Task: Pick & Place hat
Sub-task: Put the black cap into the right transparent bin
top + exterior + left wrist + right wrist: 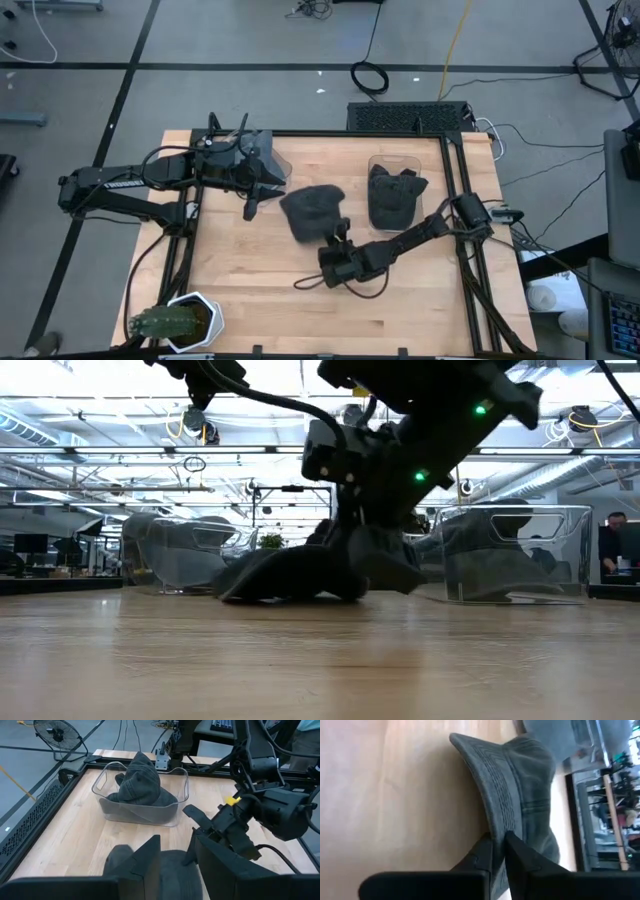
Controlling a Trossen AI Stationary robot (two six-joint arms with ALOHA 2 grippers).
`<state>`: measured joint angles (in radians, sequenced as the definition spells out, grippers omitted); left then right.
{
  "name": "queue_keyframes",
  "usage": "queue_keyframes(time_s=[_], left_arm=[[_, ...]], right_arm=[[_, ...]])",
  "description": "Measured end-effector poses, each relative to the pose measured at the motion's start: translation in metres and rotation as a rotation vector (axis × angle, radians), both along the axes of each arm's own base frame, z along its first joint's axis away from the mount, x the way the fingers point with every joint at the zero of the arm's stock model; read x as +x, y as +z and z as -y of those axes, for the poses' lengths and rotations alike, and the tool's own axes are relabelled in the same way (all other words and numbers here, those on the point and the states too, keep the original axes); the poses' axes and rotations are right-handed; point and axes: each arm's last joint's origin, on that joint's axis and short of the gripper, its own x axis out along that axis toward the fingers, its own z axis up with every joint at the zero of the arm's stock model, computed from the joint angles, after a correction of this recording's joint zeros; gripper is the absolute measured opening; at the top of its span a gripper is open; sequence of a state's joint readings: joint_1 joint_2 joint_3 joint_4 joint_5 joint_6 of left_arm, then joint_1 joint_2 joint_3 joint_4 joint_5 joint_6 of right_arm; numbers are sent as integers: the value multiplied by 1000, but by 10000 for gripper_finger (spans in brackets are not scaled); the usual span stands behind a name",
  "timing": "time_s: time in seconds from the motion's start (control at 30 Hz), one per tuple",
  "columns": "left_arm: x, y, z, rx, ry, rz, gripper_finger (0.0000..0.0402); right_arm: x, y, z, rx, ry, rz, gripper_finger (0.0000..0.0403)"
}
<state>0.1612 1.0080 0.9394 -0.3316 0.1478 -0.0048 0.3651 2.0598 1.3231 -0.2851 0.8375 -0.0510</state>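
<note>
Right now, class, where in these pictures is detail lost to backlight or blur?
Low view: bright ceiling lights behind leave the right gripper and hat as dark silhouettes. Right wrist view: the hat's brim is sharp, the room beyond blurred.

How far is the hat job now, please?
Already done: one hat lies in the clear bin. In hand: the right gripper is shut on the brim of the grey hat, which rests on the table. Left to do: lift it and place it. The left gripper waits nearby.
</note>
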Motion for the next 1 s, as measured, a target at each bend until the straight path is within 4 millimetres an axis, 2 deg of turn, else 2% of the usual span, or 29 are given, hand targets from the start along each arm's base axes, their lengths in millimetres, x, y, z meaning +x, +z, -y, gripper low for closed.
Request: queue_keyframes(time_s=[0.13, 0.27, 0.43, 0.67, 0.87, 1.0], left_arm=[[0, 0, 0, 0, 0, 1, 131], [0, 0, 0, 0, 0, 1, 131], [0, 0, 0, 0, 0, 0, 131], [0, 0, 0, 0, 0, 0, 131], [0, 0, 0, 0, 0, 0, 131], [0, 0, 0, 0, 0, 0, 131]], right_arm=[[3, 2, 2, -69, 36, -14, 6], [-1, 15, -5, -134, 69, -14, 2], [-18, 54, -26, -156, 115, 66, 1], [-56, 120, -44, -383, 24, 232, 1], [-93, 153, -61, -523, -45, 340, 0], [-106, 167, -69, -495, -44, 404, 0]])
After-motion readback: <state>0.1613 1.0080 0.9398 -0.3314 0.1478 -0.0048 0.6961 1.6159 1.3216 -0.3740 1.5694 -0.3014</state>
